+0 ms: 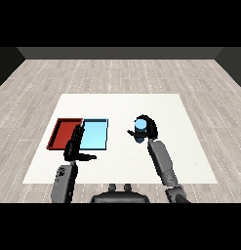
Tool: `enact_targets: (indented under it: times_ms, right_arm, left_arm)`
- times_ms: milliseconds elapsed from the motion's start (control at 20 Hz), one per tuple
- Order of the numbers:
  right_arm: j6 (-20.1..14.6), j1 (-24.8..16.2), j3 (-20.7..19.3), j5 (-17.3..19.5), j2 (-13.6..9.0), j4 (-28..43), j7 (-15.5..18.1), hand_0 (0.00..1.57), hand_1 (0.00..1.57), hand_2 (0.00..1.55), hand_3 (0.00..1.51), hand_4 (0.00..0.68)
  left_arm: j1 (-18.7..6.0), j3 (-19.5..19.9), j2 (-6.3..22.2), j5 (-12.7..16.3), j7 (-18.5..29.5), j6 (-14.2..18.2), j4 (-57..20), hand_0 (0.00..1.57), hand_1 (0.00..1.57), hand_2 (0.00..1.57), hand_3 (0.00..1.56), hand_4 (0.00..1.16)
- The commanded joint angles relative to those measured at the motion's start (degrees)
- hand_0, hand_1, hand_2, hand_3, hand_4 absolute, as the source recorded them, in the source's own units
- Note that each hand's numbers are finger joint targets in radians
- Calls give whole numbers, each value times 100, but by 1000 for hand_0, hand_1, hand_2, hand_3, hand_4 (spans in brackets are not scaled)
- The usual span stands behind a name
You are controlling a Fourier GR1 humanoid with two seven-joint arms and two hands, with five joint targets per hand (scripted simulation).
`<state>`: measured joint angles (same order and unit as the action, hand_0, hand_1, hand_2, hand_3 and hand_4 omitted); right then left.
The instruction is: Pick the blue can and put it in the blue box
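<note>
Table (122,105): white, bearing two trays and one can.
Blue tray (94,135): left of table centre, touching the red tray (63,133) on its left.
Can (140,126): blue, upright, well right of the blue tray; whether it rests on the table or is lifted is unclear.
Right hand (147,129): curled round the can.
Left hand (75,145): fingers straight and relaxed, holding nothing, over the blue tray's near left corner.

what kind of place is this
Probably a bare test room for tabletop sorting: a white table on a grey plank floor, holding a red tray, a blue tray and a blue can.
</note>
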<state>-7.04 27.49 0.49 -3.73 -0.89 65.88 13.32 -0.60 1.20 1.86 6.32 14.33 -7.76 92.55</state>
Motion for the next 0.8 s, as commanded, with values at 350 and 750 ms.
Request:
enact_targets:
  times_ms: [350,750]
  right_arm:
    - [-2,-104,278,12,31,657,-192,1494,1494,1462,1436,632]
    - [-37,-689,684,-107,6,1368,-354,1462,1462,1466,1439,626]
  left_arm:
    - [-148,-563,-183,201,-454,166,-99,0,0,0,0,0]
    - [-591,-1264,-186,511,-606,471,-647,0,0,0,0,0]
